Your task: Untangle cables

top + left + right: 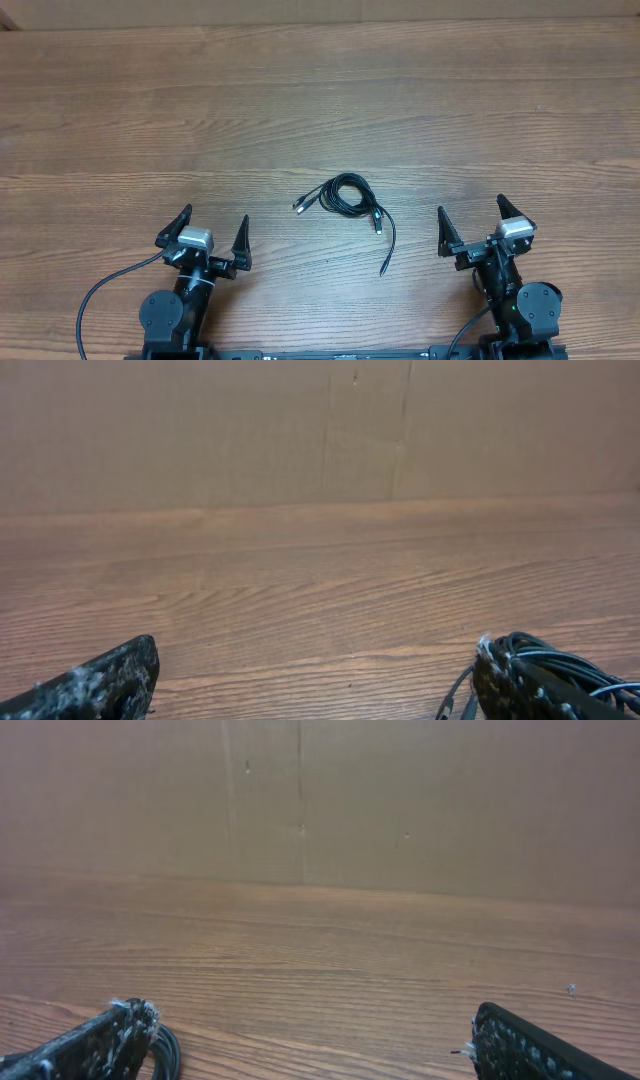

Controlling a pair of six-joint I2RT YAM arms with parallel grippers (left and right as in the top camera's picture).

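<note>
L gripper (215,215) is seen well left of the cables (358,205), on the robot-base side; its jaws are spread wide w/ only bare wood btwn them, and nothing is gripped. In the L wrist view the same gripper (318,660) is shown open, its fingers (100,685) low in frame; a thin dark cord (455,698) is glimpsed beside the R-hand finger, but it can't be told for sure whether it belongs to the bundle.

The cables are laid on the wooden table (320,90), roughly midway btwn the two grippers and touched by neither; they are wound into a small, loose oval coil; two plug ends are poked out just left of the coil; another plug (378,228) is lying just beside the coil's lower-R edge; past it a single tail (388,250) is trailed away from the coil toward the robot side.

R gripper (470,205) is placed well right of the coil, apart from it; its jaws are likewise spread wide, w/ nothing pinched. In the R wrist view that gripper (310,1020) is seen open; a dark loop (168,1050) is visible just beside its L-hand finger; a brown board (400,800) is stood at the table's far edge, well beyond the coil.
</note>
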